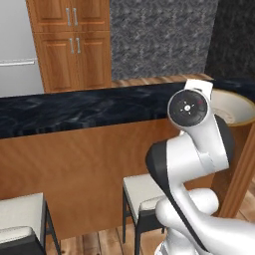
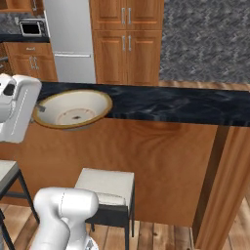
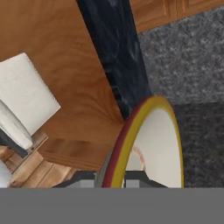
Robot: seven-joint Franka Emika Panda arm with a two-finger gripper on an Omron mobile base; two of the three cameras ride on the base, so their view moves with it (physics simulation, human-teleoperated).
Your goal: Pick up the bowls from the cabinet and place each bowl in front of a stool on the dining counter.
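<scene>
Jaws pinch the rim of the shallow cream-beige bowl (image 2: 73, 109), carried over the black marble surface (image 2: 176, 105); next, lower it before the cream stool (image 2: 108, 188).

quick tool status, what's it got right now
tool: closed on the rim of the shallow cream bowl, holding it tilted at the edge of the dining counter.
</scene>
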